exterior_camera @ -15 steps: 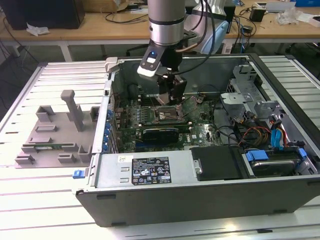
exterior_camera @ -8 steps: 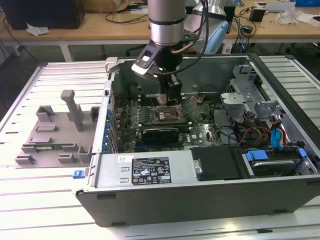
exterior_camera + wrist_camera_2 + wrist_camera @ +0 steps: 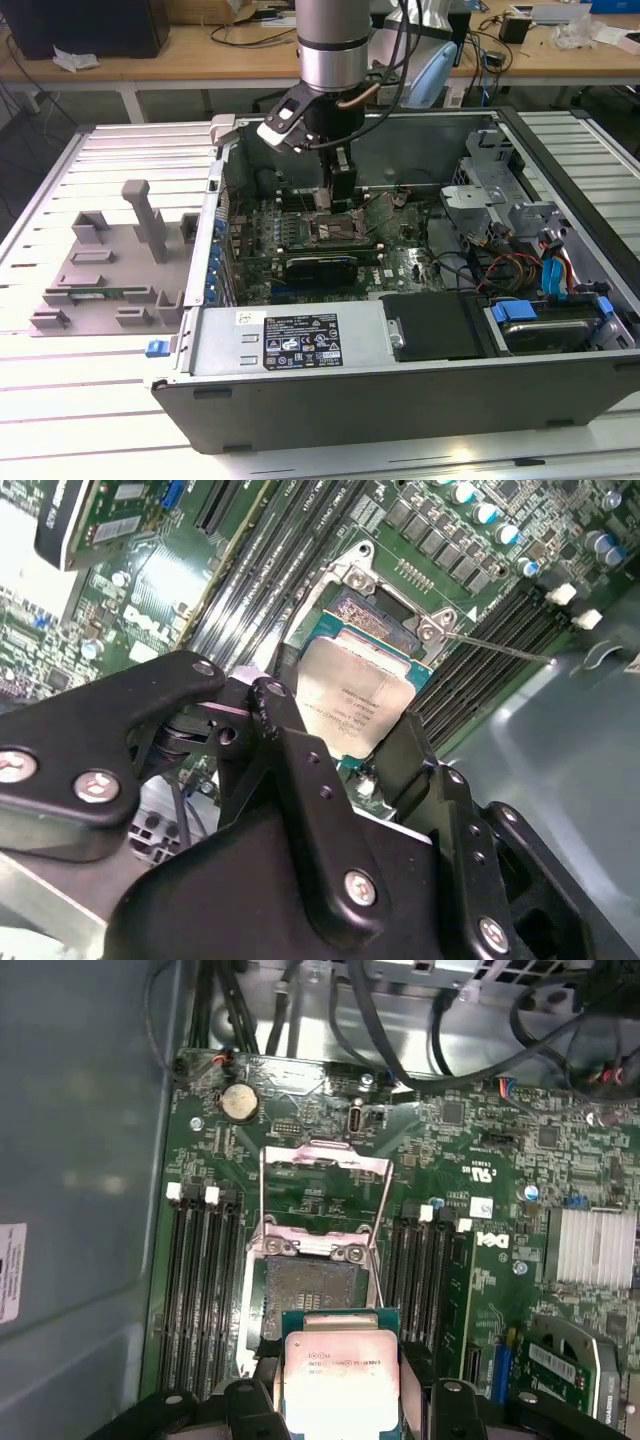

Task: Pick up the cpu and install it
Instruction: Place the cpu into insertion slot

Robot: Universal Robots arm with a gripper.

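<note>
Wooden workbenches [image 3: 150, 62] strewn with cables run along the back of the room. In front of them a white slatted table [image 3: 60, 420] carries an open computer case [image 3: 400, 390] lying on its side. A grey tray [image 3: 110, 270] of moulded plastic sits just beside the case, on the exterior view's left. The arm [image 3: 333, 40] comes straight down into the case. Its gripper [image 3: 342, 185] hangs low over the green motherboard [image 3: 450, 1160], above the socket [image 3: 338, 228].

In both wrist views the gripper [image 3: 342, 1390] is closed on the cpu [image 3: 340, 1375]. Its black fingers [image 3: 290, 740] pinch two opposite edges of the chip, and the dull silver top faces the first wrist camera. The cpu [image 3: 355, 705] sits over the near edge of the socket [image 3: 310, 1295], covering part of it, while the rest of the dark pin field lies bare. Whether the chip already touches the socket or floats just above it I cannot tell.

The socket's metal load frame [image 3: 325, 1185] is swung up and open (a thin wire lever lies alongside it in the second wrist view). Rows of black memory slots [image 3: 200, 1280] flank the socket on both sides. A coin battery [image 3: 238, 1102] sits on the board beyond the raised frame, well apart from the gripper. In the exterior view a long black card [image 3: 320, 268] lies across the board just beside the socket.
</note>
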